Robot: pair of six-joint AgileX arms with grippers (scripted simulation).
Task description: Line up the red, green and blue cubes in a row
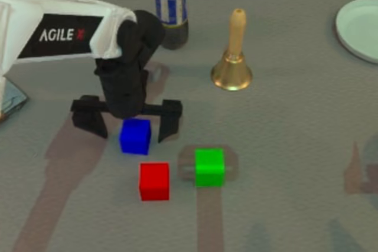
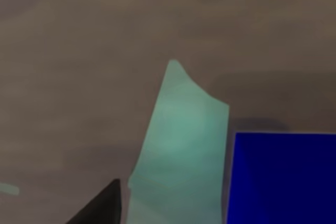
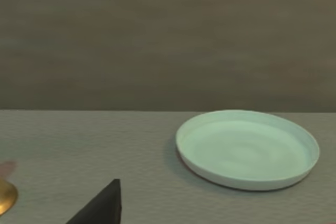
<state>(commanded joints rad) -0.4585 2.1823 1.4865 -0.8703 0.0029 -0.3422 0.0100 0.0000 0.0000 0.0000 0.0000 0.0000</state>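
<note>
Directly above blue cube (image 1: 135, 136), left gripper (image 1: 133, 121).

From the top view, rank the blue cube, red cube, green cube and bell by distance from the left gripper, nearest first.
1. Blue cube, between the open left gripper's fingers.
2. Red cube, just below it.
3. Green cube, right of the red.
4. Bell, upper right.

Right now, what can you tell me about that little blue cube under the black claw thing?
The blue cube is a small, plain, deep blue block with flat, unmarked faces. It sits flat on the grey table, left of centre, between the spread fingers of the left gripper, which is open around it; neither finger seems to touch it. The red cube lies just nearer and slightly right, close to its corner, and the green cube is farther right. In the left wrist view it fills one corner.
</note>
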